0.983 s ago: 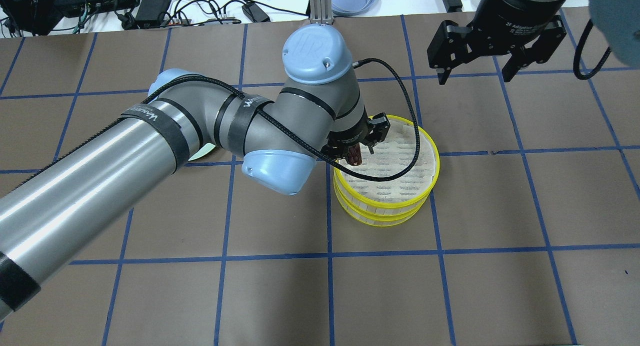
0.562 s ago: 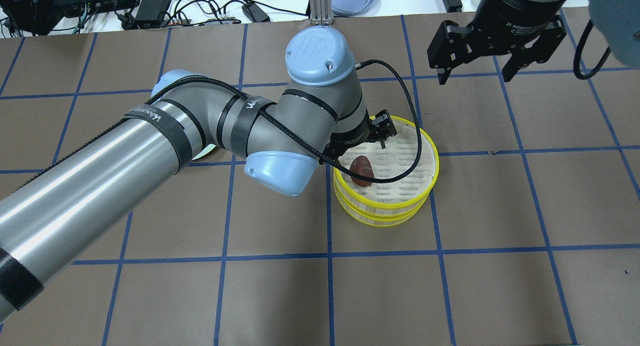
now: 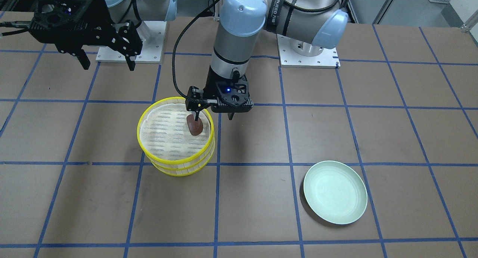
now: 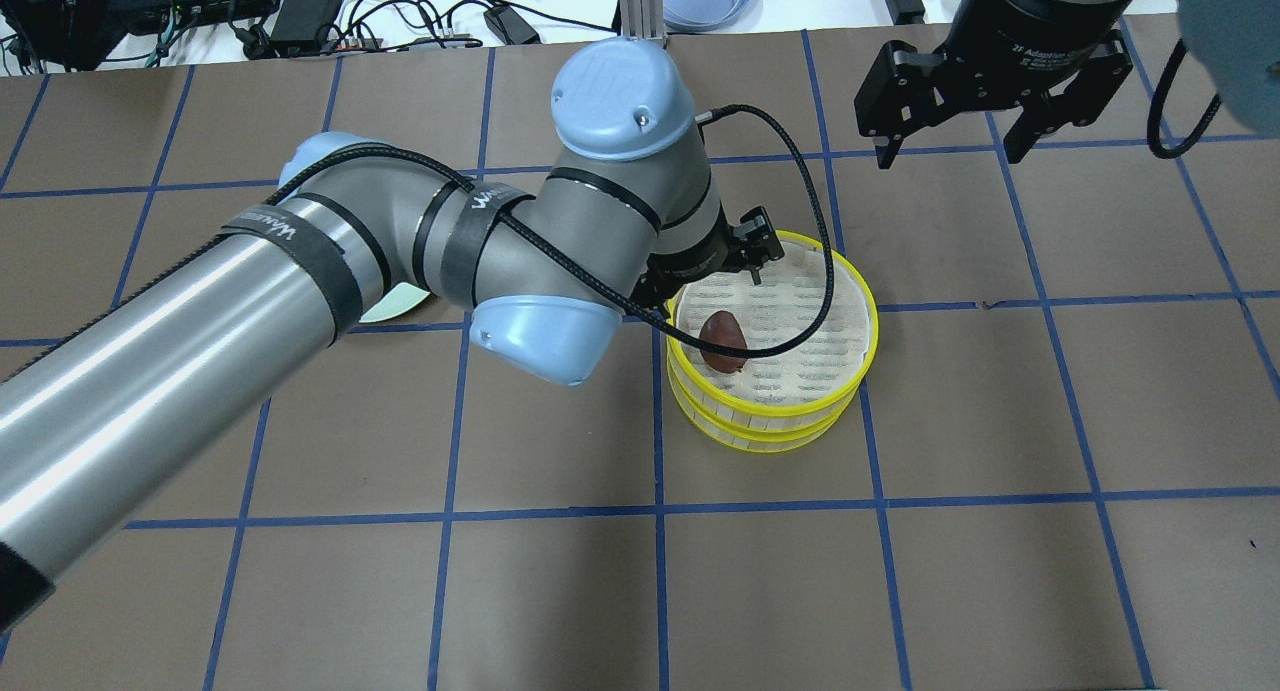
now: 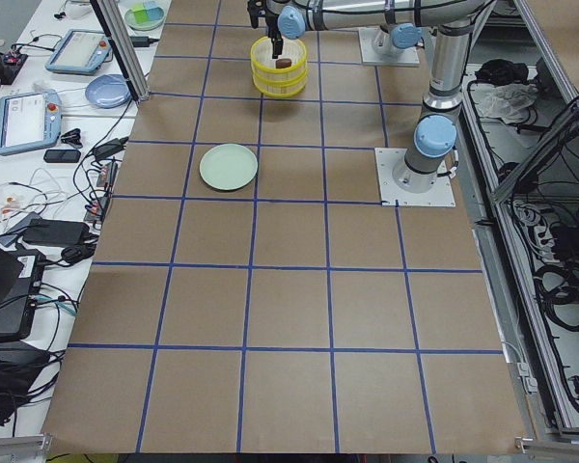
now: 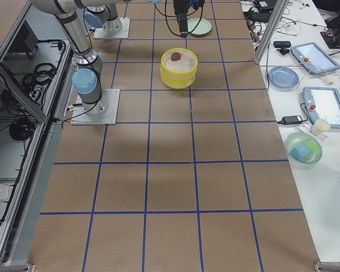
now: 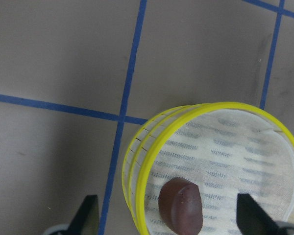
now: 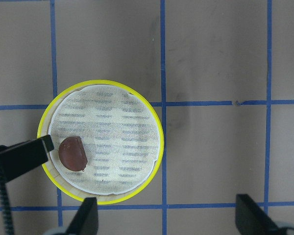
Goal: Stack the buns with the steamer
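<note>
Reddish-brown bun (image 4: pixel 722 339) lies in the top tier of the steamer (image 4: pixel 872 321), by its left rim, long axis roughly near-to-far. Left gripper (image 3: pixel 213 116) hangs above it, not touching, fingers spread wide, holding nothing. Right gripper (image 4: pixel 948 151) wide open too, empty, well apart at far right, so the left arm is nearer

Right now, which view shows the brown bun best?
Right wrist: the bun lies whole and unblocked near the steamer's rim. Left wrist shows it larger but at the frame's edge. Overhead, a cable crosses it; front, a finger overlaps it; side views show it tiny.
</note>
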Tool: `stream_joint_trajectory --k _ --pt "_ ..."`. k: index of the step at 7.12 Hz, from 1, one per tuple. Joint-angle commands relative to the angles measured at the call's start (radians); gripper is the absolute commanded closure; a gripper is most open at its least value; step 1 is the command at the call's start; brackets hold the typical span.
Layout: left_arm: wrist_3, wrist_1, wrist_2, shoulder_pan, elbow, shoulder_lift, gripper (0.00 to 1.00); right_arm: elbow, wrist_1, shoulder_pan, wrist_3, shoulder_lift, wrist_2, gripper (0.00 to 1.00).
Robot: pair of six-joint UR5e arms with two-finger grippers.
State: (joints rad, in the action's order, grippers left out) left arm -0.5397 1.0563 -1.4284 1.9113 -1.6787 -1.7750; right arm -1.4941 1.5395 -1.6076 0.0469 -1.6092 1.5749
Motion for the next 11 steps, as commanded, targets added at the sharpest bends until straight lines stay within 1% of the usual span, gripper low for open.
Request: stream_joint_trajectory --k 1,2,3,4,5,7,9,10,11 --pt "0.265 0.138 -0.047 -0.159 0.017 0.084 0.00 0.000 -0.001 0.000 0.001 0.000 0.000 0.00" --pt "0.435 0.280 -0.097 -0.258 0.077 0.116 0.00 0.000 -0.001 0.000 0.001 0.000 0.000 0.00" --pt "0.505 0.436 -0.095 -0.350 0.180 0.144 0.00 0.000 -0.001 0.000 0.002 0.000 0.002 0.00" --pt "0.507 0.559 -0.095 -0.403 0.259 0.164 0.00 0.000 -0.001 0.000 0.002 0.000 0.002 0.00" --pt "0.506 0.601 -0.104 -0.396 0.264 0.201 0.00 0.000 -0.001 0.000 0.002 0.000 0.001 0.00" --pt "0.495 0.576 -0.127 -0.391 0.231 0.210 0.00 0.000 -0.001 -0.002 0.001 0.000 0.000 0.00" --pt "0.492 0.512 -0.127 -0.393 0.183 0.183 0.00 -0.002 -0.001 0.000 0.001 0.000 -0.001 0.00" --pt "0.495 0.422 -0.132 -0.393 0.156 0.183 0.00 -0.002 -0.001 0.000 0.001 0.000 -0.001 0.00" --pt "0.495 0.421 -0.144 -0.393 0.152 0.189 0.00 -0.002 0.001 0.000 0.002 0.000 -0.003 0.00"
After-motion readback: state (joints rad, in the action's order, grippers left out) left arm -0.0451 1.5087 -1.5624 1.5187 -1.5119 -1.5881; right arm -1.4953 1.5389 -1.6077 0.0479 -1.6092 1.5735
